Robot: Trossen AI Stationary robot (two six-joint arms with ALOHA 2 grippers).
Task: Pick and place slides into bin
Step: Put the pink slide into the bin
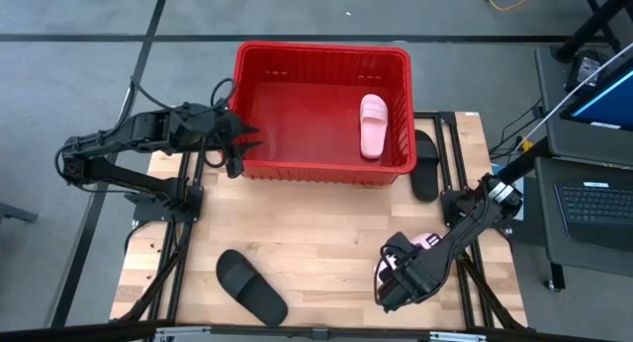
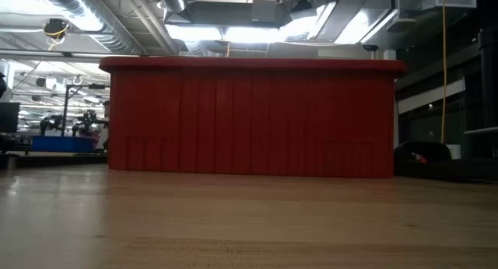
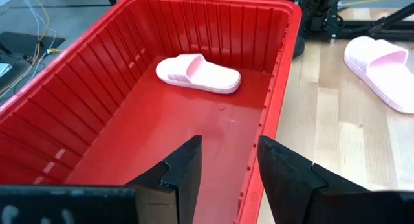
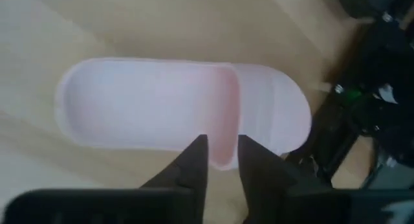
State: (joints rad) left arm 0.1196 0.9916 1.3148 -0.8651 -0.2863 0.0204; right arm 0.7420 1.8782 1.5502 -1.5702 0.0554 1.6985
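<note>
The red bin stands at the far middle of the wooden surface, and in the low view its ribbed front wall fills most of the width. 1 pale pink slide lies on the bin's floor, close to the right wall; the left wrist view shows it flat, sole down.

The left gripper hangs at the bin's left wall, near the front left corner, with its fingers spread apart and nothing between them. In its wrist view they frame the bin's bare red floor and near rim.

The right gripper is low at the front right of the surface, directly above a 2nd pale pink slide, which lies on the wood and is largely covered by the arm in the high view. In the right wrist view, this slide lies flat on the wood, and the dark fingers stand a narrow gap apart at the edge of its strap; whether they touch it cannot be told.

A black slide lies at the front left of the surface, well apart from both arms. Another black slide lies just outside the bin's right front corner, at the right edge of the surface.
</note>
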